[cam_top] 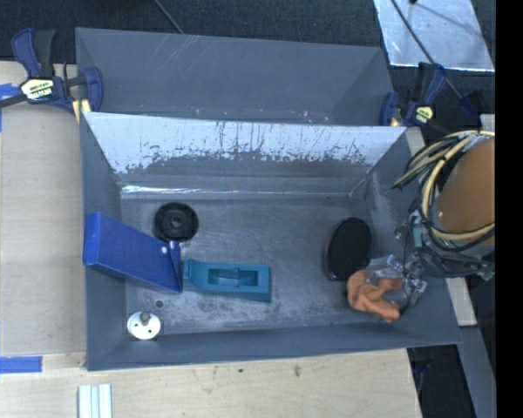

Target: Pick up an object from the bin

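My gripper [406,277] is low in the bin's front right corner, right over a crumpled orange thing [370,295] and touching its right end. Whether the orange thing is gripped is hidden by the gripper's body. A black oval object [347,247] lies just left of the gripper, leaning toward the bin's right wall.
A blue rectangular tool [227,280] lies on the front middle floor, joined to a blue wedge-shaped block [126,252] at the left. A black round disc [175,221] lies behind them, and a small silver round piece [144,325] sits in the front left corner. The arm with its cables hangs over the right rim.
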Tool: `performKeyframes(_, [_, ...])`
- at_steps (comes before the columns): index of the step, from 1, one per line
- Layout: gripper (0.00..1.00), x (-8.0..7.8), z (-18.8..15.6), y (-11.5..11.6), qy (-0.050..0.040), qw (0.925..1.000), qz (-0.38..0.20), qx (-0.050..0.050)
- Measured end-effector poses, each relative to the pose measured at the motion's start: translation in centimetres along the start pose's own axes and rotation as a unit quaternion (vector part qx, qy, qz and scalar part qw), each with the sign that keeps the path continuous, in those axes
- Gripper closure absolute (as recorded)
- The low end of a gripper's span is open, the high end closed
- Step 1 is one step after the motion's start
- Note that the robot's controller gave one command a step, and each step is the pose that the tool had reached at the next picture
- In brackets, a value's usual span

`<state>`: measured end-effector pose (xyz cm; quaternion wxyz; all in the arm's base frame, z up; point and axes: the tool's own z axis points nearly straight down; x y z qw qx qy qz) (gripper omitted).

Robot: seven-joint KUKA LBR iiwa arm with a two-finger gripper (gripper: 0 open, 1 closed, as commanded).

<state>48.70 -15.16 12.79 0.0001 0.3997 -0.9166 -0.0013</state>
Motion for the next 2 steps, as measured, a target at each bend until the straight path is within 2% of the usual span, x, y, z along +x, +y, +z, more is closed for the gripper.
performKeyframes(2, [1.00, -0.05, -2.43, -0.14, -0.0009, 1.0000, 0.000, 0.003])
